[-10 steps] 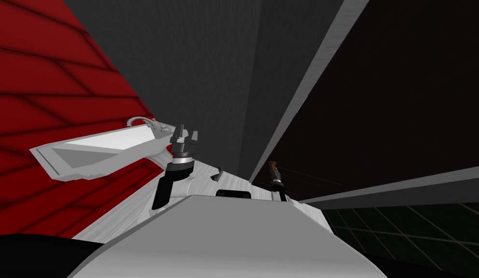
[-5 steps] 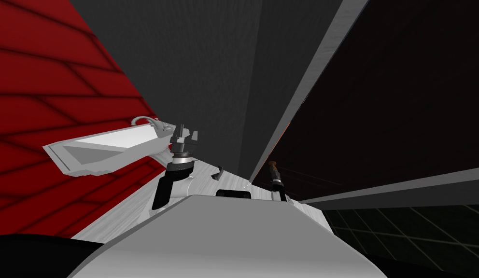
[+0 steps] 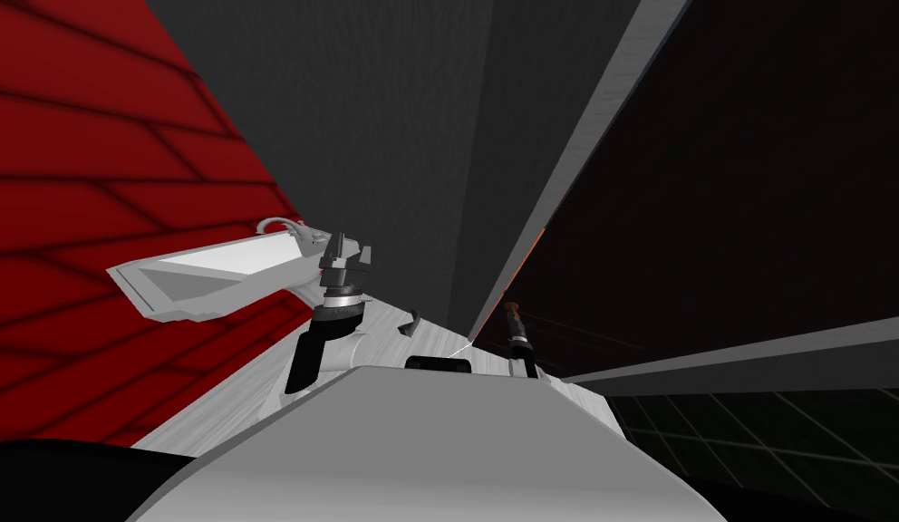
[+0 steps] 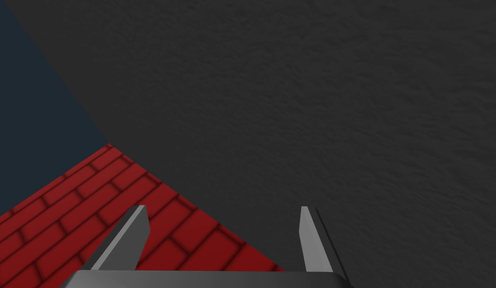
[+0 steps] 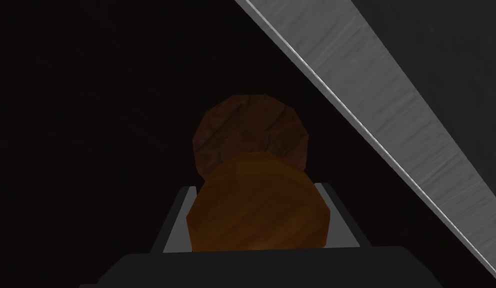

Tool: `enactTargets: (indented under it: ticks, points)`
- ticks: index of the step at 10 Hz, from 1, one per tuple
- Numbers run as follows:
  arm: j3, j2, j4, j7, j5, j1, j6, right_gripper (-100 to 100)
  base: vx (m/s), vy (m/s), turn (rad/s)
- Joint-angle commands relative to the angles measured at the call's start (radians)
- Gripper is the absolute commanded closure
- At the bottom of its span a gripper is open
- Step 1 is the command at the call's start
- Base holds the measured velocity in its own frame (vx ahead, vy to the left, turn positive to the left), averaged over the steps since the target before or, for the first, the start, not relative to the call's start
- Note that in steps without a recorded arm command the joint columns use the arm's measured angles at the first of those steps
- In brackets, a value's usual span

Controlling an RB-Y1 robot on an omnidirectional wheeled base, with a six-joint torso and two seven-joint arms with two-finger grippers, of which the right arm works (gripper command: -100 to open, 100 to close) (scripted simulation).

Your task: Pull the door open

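Note:
The door (image 3: 756, 181) is a very dark panel on my right, set in a light grey frame (image 3: 602, 118). Its round brown knob (image 5: 257, 205) stands out from a brown rose on the door (image 5: 92, 125). My right gripper (image 5: 256, 189) is shut on the knob, one finger pressing each side. In the head view the right gripper (image 3: 511, 313) is small, at the door's edge beside the frame. A thin orange sliver runs along that edge. My left gripper (image 3: 346, 246) hangs open in front of a dark grey wall, holding nothing; the left wrist view shows its fingers (image 4: 304, 235) wide apart.
A white basin-like fixture (image 3: 212, 272) with a curved tap juts out close to the left gripper. A red brick wall (image 3: 76, 181) lies to the left, and a dark grey wall (image 3: 393, 136) stands ahead. A dark tiled wall (image 3: 756, 426) shows at lower right.
My head view has turned a little, so the white fixture sits farther right than before. The orange sliver at the door's edge has grown slightly. Both grippers keep their hold and pose.

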Motion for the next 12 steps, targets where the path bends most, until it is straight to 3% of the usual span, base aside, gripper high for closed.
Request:
enactTargets:
  ticks: [1,12]
  points:
    - [0.011,0.004,0.000,-0.050,-0.010,-0.001,0.000,100,-0.026,-0.008,0.032]
    - [0.050,-0.006,0.008,-0.300,-0.076,-0.009,0.000,100,-0.033,-0.009,0.033]
